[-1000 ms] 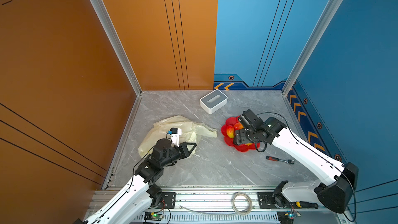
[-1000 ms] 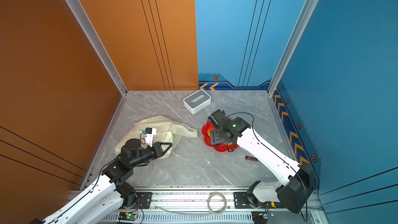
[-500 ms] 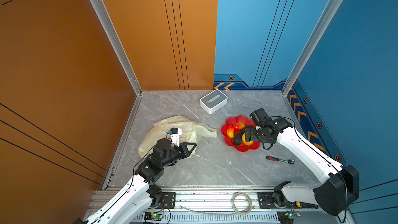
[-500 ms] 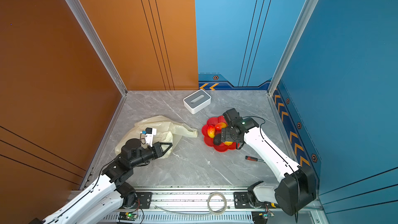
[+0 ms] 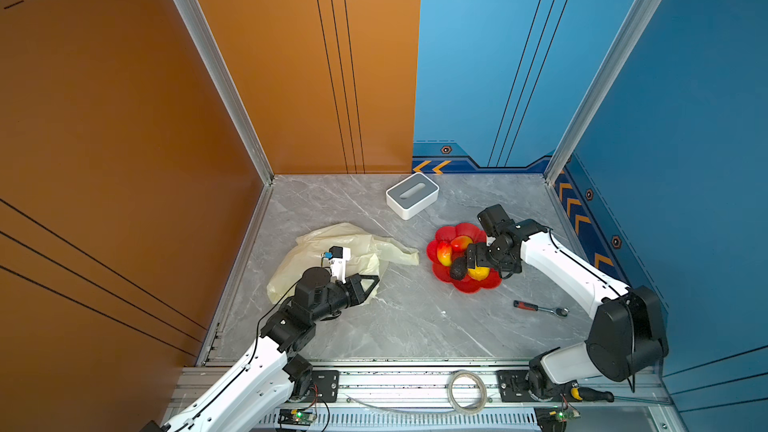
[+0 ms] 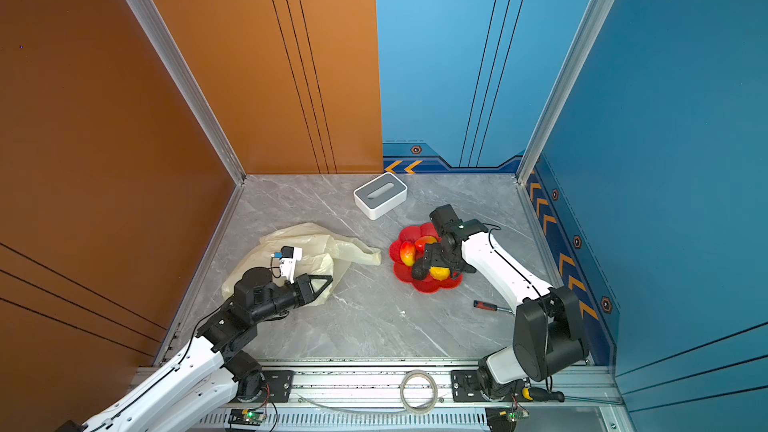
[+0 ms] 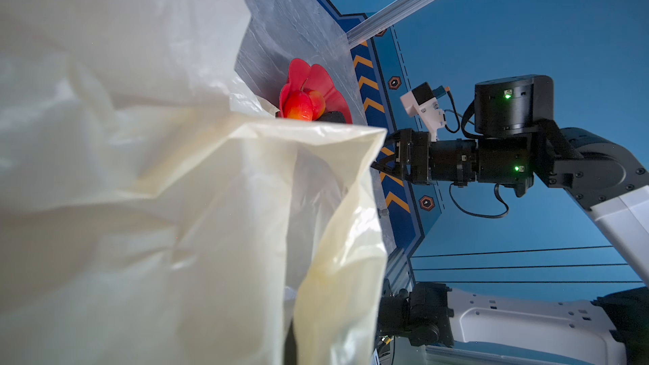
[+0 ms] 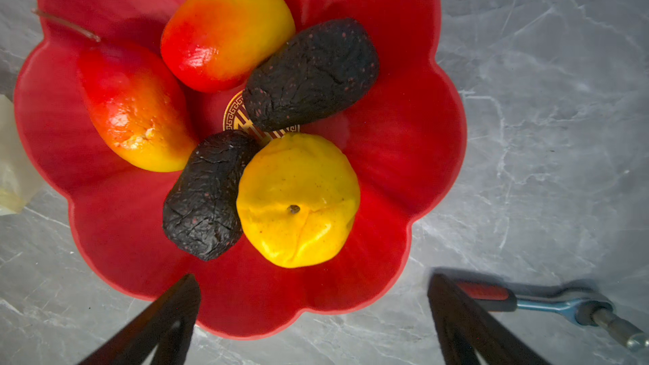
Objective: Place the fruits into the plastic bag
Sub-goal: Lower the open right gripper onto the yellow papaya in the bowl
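My right pincer (image 8: 312, 279) hangs wide open and empty over the red dish (image 8: 439, 117) that holds the fruits (image 5: 444, 252). The yellow fruit (image 8: 298, 201) lies straight ahead between the jaw lines, touching a dark avocado (image 8: 203, 198) whose long axis runs roughly along my reach. The plastic bag (image 5: 353, 238) lies well apart, under the left pincer (image 5: 368, 282), which is closed at its edge; whether it pinches film I can't tell

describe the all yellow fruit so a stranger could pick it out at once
On the grey table, right of the plastic bag, sits a red flower-shaped dish holding five fruits. On its side nearest the front rail, beside a wrinkled black fruit, is the yellow fruit: the only one plain yellow and round, where the mangoes blend red into yellow.
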